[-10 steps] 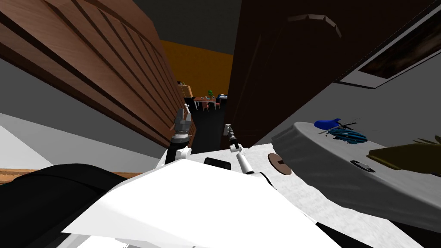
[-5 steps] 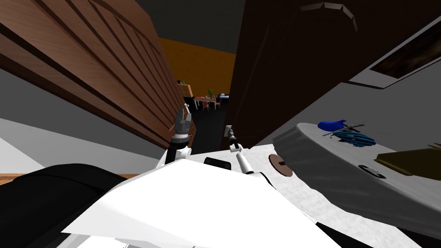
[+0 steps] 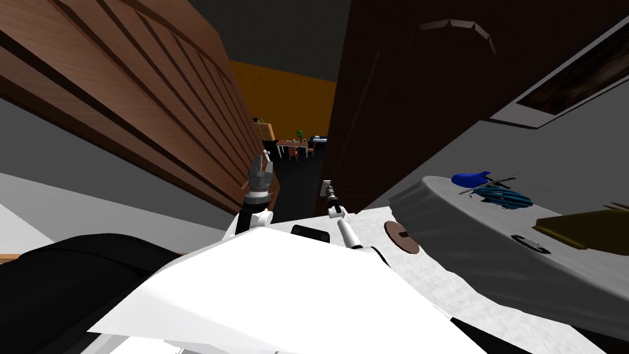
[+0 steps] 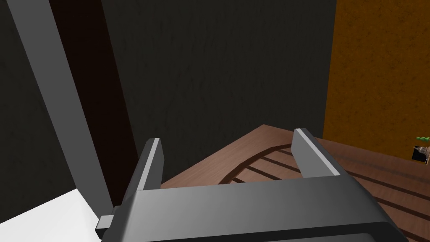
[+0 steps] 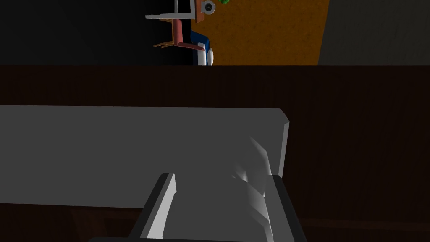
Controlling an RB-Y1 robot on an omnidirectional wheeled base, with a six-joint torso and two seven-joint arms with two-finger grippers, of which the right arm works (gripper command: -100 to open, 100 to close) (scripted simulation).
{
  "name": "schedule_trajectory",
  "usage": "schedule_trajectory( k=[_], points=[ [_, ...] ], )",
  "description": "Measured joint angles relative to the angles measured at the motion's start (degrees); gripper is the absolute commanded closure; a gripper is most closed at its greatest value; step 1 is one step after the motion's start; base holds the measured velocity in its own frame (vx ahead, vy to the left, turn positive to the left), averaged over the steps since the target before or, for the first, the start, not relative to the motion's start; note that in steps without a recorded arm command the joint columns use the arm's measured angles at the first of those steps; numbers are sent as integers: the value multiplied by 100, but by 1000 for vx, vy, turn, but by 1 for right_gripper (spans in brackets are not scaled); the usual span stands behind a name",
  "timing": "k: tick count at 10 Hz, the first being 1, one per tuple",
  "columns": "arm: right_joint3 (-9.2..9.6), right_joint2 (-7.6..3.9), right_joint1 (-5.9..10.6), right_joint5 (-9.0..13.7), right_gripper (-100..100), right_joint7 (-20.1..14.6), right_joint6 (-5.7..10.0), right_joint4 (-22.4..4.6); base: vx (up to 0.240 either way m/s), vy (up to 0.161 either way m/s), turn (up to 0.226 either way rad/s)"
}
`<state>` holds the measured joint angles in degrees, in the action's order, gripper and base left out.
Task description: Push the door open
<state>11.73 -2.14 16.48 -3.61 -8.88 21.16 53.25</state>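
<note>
I have two brown panelled doors ahead with a narrow gap between them. The lighter door [image 3: 141,92] is on my left and the dark door [image 3: 418,110] on my right. Through the gap I see an orange wall [image 3: 289,104] and a distant dining table [image 3: 293,144].

My right end effector [image 5: 221,176] is up against the dark door's grey handle plate [image 5: 126,155]. Its blades are apart, with the lever handle [image 5: 256,168] between them and nothing clamped. My left end effector [image 4: 226,136] is also spread and empty, near the lighter door's free edge, and I can't tell whether it touches.

My main worry is the lever. If I push forward with it between the blades, I expect it could snag a blade and twist the wrist instead of swinging the door. A thin blade could also skate off the plate towards the door's edge and jab into the gap. The grey bed or sofa sits close on my right, carrying what looks like a bicycle helmet [image 3: 499,196], so a wide elbow swing could clip it.

I can read no brand, label or writing on anything.
</note>
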Motion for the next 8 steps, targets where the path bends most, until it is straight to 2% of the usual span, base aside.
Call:
schedule_trajectory(
  k=[1, 2, 4, 6, 8],
  points=[
    [-49, -13, 25, 11, 100, 11, 23, -51, 180, 121, -54],
    [-82, -36, -28, 15, 100, 27, -14, 43, 196, 95, -55],
    [-182, -71, -27, 32, 100, 69, -61, 103, 178, 130, -45],
    [-312, -136, 93, 70, 100, 74, 5, -35, 148, 143, -75],
    [-439, -159, 92, 90, 100, 119, 7, -51, 142, 117, -62]
  ],
)
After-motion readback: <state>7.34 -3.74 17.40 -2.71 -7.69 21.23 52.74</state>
